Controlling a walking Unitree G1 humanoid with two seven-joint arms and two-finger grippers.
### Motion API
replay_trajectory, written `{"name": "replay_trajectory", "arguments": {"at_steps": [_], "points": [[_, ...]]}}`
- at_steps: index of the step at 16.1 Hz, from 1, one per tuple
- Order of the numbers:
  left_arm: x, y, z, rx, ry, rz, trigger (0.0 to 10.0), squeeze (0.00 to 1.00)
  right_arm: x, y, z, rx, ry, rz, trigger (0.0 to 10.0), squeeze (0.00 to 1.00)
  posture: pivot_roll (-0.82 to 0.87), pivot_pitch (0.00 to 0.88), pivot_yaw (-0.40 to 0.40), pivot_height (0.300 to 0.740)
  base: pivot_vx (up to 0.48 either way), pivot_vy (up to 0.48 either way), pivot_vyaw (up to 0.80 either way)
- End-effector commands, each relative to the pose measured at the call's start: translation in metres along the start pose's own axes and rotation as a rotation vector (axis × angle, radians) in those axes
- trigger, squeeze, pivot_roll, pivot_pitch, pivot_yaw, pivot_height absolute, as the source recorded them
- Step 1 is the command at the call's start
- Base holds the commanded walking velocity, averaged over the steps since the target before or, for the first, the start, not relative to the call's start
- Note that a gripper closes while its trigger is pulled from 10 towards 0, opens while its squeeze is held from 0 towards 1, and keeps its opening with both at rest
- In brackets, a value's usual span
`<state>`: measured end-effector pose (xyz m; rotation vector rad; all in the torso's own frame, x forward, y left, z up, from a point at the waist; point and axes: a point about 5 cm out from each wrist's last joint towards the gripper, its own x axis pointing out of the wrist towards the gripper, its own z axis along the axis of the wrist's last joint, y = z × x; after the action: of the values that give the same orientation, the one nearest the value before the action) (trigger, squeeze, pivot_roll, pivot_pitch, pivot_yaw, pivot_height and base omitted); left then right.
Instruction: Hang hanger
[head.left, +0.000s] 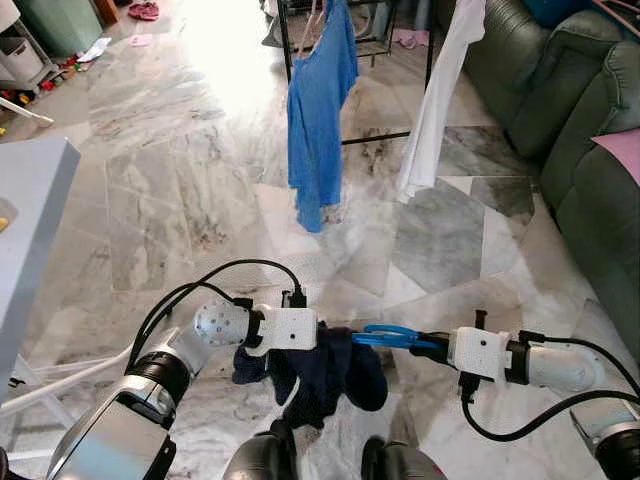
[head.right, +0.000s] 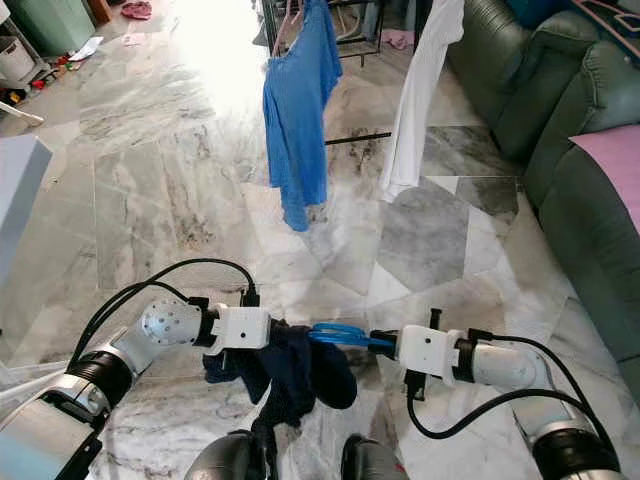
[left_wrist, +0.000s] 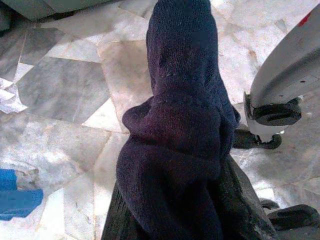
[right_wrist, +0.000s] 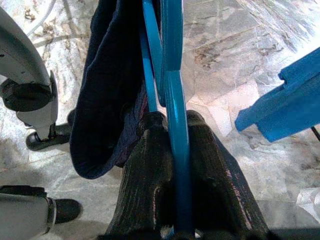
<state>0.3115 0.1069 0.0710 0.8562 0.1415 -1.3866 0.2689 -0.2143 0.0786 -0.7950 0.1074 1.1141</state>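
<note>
A blue plastic hanger is held low in front of me, with a dark navy garment draped over its left end. My right gripper is shut on the hanger's blue bar, which runs between the black fingers. My left gripper is shut on the navy garment, whose bunched cloth covers its fingers. Ahead stands a black clothes rack with a blue shirt and a white garment hanging from it.
A green sofa runs along the right side. A pale table edge juts in at the left. Marble floor lies between me and the rack. Toys and boxes sit at the far left.
</note>
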Motion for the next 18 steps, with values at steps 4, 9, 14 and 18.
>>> {"name": "replay_trajectory", "arguments": {"at_steps": [4, 9, 14, 18], "points": [[0.0, -0.008, -0.005, -0.027, 0.01, -0.027, 0.0, 0.0, 0.001, -0.004, 0.002, 0.046, -0.027, -0.025, 10.0, 0.0, -0.14, 0.212, 0.085, 0.74, 0.0, 0.0, 0.0], [-0.002, -0.007, -0.006, -0.028, 0.016, -0.015, 0.0, 0.0, -0.004, 0.0, 0.0, 0.119, -0.003, 0.065, 10.0, 1.0, -0.14, 0.219, 0.087, 0.74, 0.0, 0.0, 0.0], [-0.009, -0.004, -0.014, -0.048, 0.055, 0.023, 0.0, 0.0, -0.014, -0.01, 0.0, 0.101, 0.04, 0.059, 10.0, 1.0, -0.14, 0.217, 0.089, 0.74, 0.0, 0.0, 0.0], [-0.013, 0.0, -0.02, -0.076, 0.085, 0.094, 0.0, 0.0, -0.028, -0.032, 0.006, 0.037, 0.073, -0.007, 10.0, 1.0, -0.14, 0.217, 0.089, 0.74, 0.0, 0.0, 0.0]]}}
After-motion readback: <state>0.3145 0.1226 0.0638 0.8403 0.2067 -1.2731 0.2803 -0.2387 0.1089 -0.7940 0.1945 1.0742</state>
